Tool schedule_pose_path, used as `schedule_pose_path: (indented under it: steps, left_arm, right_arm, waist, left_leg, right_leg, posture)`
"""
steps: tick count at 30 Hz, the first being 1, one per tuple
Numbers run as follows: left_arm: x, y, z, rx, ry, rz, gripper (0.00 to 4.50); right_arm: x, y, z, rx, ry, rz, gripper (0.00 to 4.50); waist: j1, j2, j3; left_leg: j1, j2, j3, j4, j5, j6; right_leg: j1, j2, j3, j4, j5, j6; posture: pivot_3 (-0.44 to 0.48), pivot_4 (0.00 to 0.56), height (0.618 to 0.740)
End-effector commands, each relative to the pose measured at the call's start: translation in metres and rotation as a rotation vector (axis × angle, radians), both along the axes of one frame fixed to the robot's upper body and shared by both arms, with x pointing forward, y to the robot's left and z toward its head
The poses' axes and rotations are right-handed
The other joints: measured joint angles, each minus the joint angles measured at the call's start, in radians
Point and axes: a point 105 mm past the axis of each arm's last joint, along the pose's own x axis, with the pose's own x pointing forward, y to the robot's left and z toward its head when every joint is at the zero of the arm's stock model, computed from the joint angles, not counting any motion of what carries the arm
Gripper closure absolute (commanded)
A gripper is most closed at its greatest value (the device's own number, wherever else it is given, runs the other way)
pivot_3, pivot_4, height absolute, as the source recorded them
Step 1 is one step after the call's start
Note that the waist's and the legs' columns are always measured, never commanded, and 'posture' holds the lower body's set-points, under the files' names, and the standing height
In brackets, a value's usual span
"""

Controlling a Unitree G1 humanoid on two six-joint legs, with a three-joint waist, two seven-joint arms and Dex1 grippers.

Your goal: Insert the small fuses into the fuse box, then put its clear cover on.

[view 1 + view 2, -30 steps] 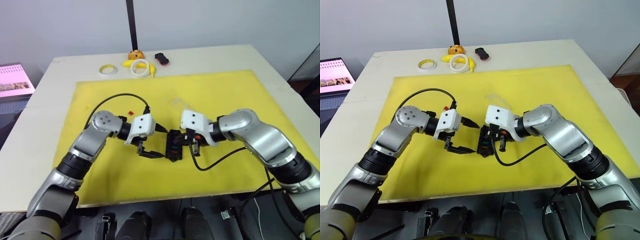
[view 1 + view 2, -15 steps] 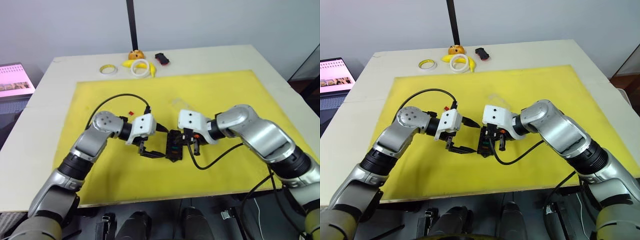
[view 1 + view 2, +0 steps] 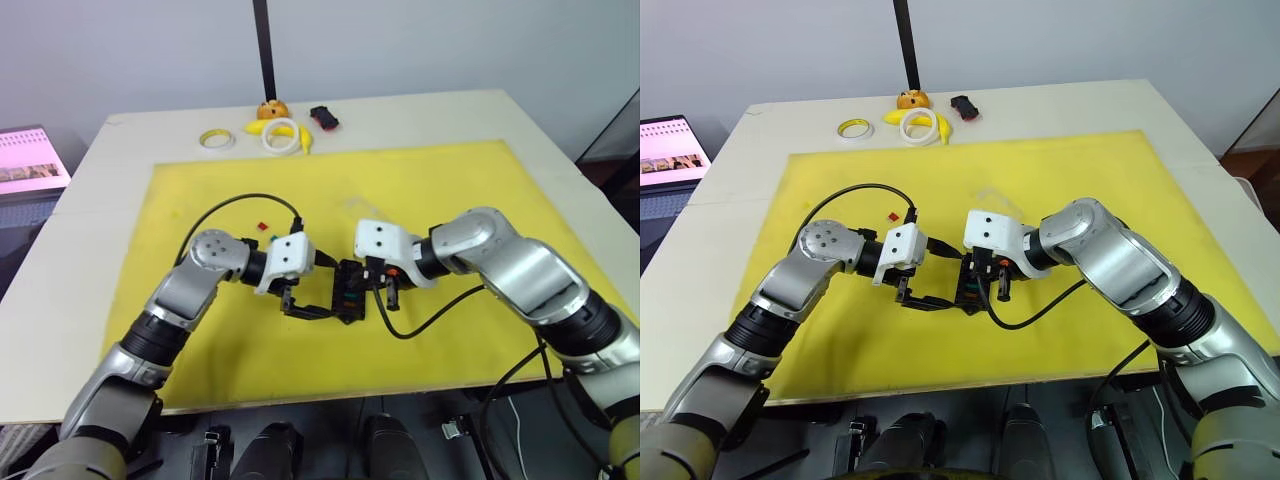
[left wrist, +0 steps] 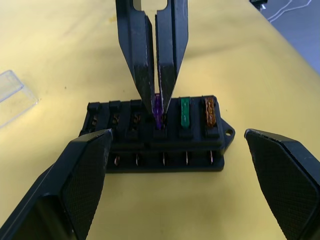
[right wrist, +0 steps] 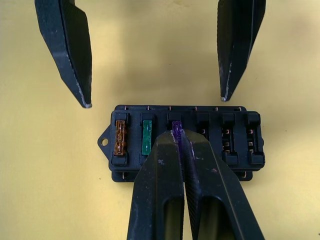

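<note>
Fuse box [image 5: 180,142]: a black block laid flat on the yellow mat [image 3: 450,190] over the tabletop [image 3: 90,210], between the two tools.
Seated fuses: an orange fuse [image 5: 120,137] and a green fuse [image 5: 146,137] are stood in adjacent slots of one row; the slots beyond the purple one are seen empty.
Right tool [image 5: 177,134]: its fingers are pinched together on the purple fuse [image 4: 158,111], which is held upright at the third slot, beside the green one.
Left tool [image 4: 177,165]: its fingers are spread wide apart, one at each end of the box, nothing gripped.
Loose fuse: a red fuse [image 3: 262,226] is seen lying on the mat, near the left arm.
Clear cover [image 4: 14,97]: laid on the mat, apart from the box.
Handling, judged: the fuses are taken to be light, stiff and easily tipped, best pinched by the plastic head, blades pointed down; the box is judged light enough to slide, so bracing at its ends is advised.
</note>
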Motion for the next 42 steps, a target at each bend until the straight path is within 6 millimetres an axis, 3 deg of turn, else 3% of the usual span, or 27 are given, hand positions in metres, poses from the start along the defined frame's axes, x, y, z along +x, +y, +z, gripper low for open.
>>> schedule_pose_path:
  steps: [1,5,9,11,18,26,29,32,42]
  left_arm:
    - [0.001,-0.002,0.006,-0.004,-0.04,-0.009,0.0]
    - [0.003,-0.001,0.006,-0.002,-0.041,-0.007,0.0]
    - [0.004,0.001,0.007,0.005,-0.042,-0.005,0.0]
    - [0.005,0.002,0.007,0.006,-0.043,-0.005,0.0]
    - [0.006,0.001,0.009,0.002,-0.043,-0.01,0.0]
    - [0.005,0.001,0.011,-0.005,-0.037,-0.03,0.0]
    - [0.004,0.002,0.011,-0.001,-0.035,-0.039,0.0]
    - [0.003,0.003,0.011,0.004,-0.032,-0.043,0.0]
    - [0.005,0.003,0.011,0.0,-0.052,-0.059,0.0]
  right_arm:
    - [-0.002,0.005,0.002,0.002,0.004,0.014,4.48]
    - [-0.005,0.004,0.002,0.028,0.011,0.013,4.48]
    - [-0.007,0.003,0.008,0.083,-0.013,0.01,3.12]
    - [-0.007,0.002,0.011,0.096,-0.026,0.008,2.17]
    - [-0.007,-0.011,0.035,0.202,-0.069,-0.031,2.17]
    - [-0.011,-0.016,0.027,0.397,-0.141,-0.059,2.17]
    - [-0.015,-0.015,0.021,0.488,-0.196,-0.071,3.01]
    - [-0.022,-0.012,0.018,0.529,-0.219,-0.06,4.46]
    - [-0.021,-0.006,-0.007,0.518,-0.189,-0.09,4.46]
  waist:
    - [0.0,0.0,0.0]
    - [0.0,0.0,0.0]
    - [0.001,0.0,0.0]
    - [0.0,0.0,0.0]
    - [0.001,0.0,0.0]
    - [0.001,0.0,0.0]
    - [0.0,0.0,0.0]
    - [0.0,0.0,0.0]
    - [-0.001,0.0,0.0]
  left_leg:
    - [0.0,0.0,0.0,0.0,0.0,0.0]
    - [0.0,0.0,0.0,0.0,0.0,0.0]
    - [0.0,0.0,0.0,0.0,0.0,0.0]
    - [0.0,0.0,0.0,0.0,0.0,0.0]
    - [0.0,0.0,0.0,0.0,0.0,0.0]
    - [0.0,0.0,0.0,0.0,0.0,0.0]
    - [0.0,0.0,0.0,0.0,0.0,0.0]
    - [0.0,0.0,0.0,0.0,0.0,0.0]
    - [0.001,0.0,0.0,0.0,0.0,0.0]
  right_leg:
    - [0.0,0.0,0.0,0.0,0.0,0.0]
    - [0.0,0.0,0.0,0.0,0.0,0.0]
    - [0.0,0.0,0.0,0.0,0.0,0.0]
    - [0.0,0.0,0.0,0.0,0.0,0.0]
    - [0.0,0.0,0.0,0.0,0.0,0.0]
    - [0.0,0.0,0.0,0.0,0.0,0.0]
    - [0.0,0.0,0.0,0.0,0.0,0.0]
    - [0.0,0.0,0.0,0.0,0.0,0.0]
    - [0.001,0.0,0.0,0.0,0.0,0.0]
  posture:
    - [0.0,0.15,0.74]
    - [0.0,0.15,0.74]
    - [0.0,0.15,0.74]
    - [0.0,0.15,0.74]
    - [0.0,0.15,0.74]
    - [0.0,0.15,0.74]
    - [0.0,0.15,0.74]
    - [0.0,0.15,0.74]
    - [0.0,0.15,0.74]
